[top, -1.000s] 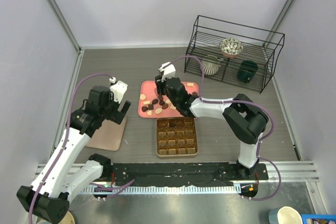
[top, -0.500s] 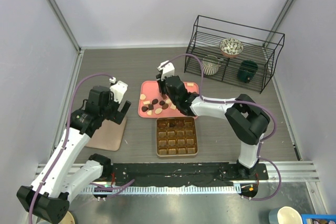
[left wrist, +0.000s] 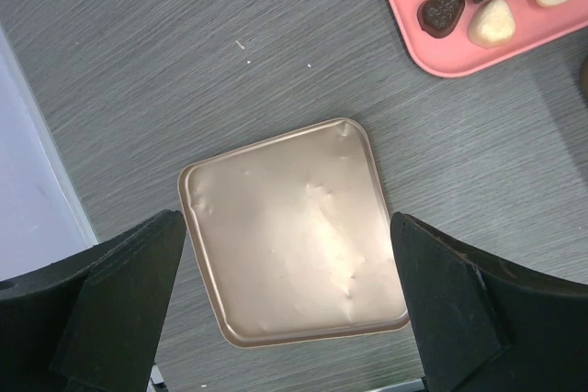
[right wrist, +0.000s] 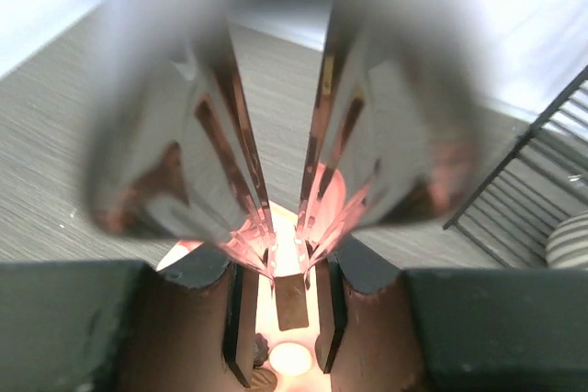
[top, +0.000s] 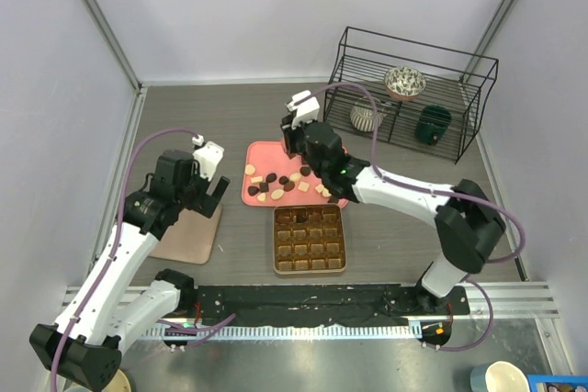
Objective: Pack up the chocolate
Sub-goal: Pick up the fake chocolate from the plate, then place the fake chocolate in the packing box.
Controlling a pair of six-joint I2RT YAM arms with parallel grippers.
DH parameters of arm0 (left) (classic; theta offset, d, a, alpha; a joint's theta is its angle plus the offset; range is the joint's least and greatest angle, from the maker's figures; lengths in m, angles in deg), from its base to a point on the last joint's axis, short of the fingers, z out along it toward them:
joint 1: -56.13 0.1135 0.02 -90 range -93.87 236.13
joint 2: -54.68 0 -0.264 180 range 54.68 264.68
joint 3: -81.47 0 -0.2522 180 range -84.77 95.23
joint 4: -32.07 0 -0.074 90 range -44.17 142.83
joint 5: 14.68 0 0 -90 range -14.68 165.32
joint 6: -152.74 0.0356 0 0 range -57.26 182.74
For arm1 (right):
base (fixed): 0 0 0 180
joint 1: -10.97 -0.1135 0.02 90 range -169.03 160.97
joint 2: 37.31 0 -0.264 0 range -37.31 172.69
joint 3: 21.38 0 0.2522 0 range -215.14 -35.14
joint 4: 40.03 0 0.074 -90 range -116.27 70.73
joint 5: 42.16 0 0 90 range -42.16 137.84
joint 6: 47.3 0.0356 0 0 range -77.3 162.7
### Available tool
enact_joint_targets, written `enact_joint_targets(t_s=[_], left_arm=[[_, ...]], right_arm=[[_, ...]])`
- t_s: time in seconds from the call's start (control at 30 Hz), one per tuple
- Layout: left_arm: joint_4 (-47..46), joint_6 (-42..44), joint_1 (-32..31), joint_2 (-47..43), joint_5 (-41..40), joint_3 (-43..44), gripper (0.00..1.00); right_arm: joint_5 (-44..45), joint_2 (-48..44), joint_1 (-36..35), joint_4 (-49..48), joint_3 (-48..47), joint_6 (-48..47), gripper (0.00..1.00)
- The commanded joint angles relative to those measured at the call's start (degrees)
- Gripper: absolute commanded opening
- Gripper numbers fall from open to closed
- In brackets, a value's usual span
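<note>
Several chocolates (top: 276, 185), dark, brown and cream, lie on the flat pink tray (top: 266, 155). My right gripper (top: 309, 161) hangs over the tray's far middle. In the right wrist view the right gripper (right wrist: 287, 296) has its jaws close together on shiny metal tongs with a brown rectangular chocolate (right wrist: 292, 302) at their tips, with a cream oval chocolate (right wrist: 292, 360) on the glowing pink tray below. The gold-brown gridded box (top: 276, 240) sits in front of the tray. My left gripper (top: 219, 192) is open and empty above a gold lid (left wrist: 294, 236). Tray-corner chocolates (left wrist: 441, 11) show in the left wrist view.
A black wire rack (top: 409, 94) stands at the back right with a patterned bowl (top: 404, 82), a striped cup (top: 367, 115) and a dark green mug (top: 434, 124). The gold lid (top: 188, 231) lies left of the tray. Grey walls close in on both sides.
My right arm swung its elbow to the right, and its gripper rose from among the chocolates toward the tray's far side. The left arm has not moved.
</note>
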State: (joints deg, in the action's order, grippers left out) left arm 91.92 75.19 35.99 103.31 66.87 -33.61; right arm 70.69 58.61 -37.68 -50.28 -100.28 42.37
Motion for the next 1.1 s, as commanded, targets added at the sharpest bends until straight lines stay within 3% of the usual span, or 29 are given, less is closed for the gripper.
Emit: enact_joint_targets(t_s=[0.0, 0.3, 0.53, 1.07], left_arm=[[-1.8, 0.7, 0.2, 0.7, -0.4, -0.9, 1.00], [-5.8, 0.8, 0.2, 7.8, 0.0, -1.2, 1.00], [-8.1, -0.5, 0.2, 15.0, 1.1, 0.5, 1.00], [-7.0, -1.3, 0.2, 14.7, 0.3, 1.1, 1.00]], right_arm=[[2.2, -11.3, -0.1, 2.1, 3.0, 1.8, 0.22], [4.0, -30.3, -0.2, 12.7, 15.5, 8.5, 0.20], [2.7, -39.0, -0.2, 21.5, 20.2, 12.7, 0.20], [2.2, -42.4, -2.2, 21.7, 26.0, 15.7, 0.21]])
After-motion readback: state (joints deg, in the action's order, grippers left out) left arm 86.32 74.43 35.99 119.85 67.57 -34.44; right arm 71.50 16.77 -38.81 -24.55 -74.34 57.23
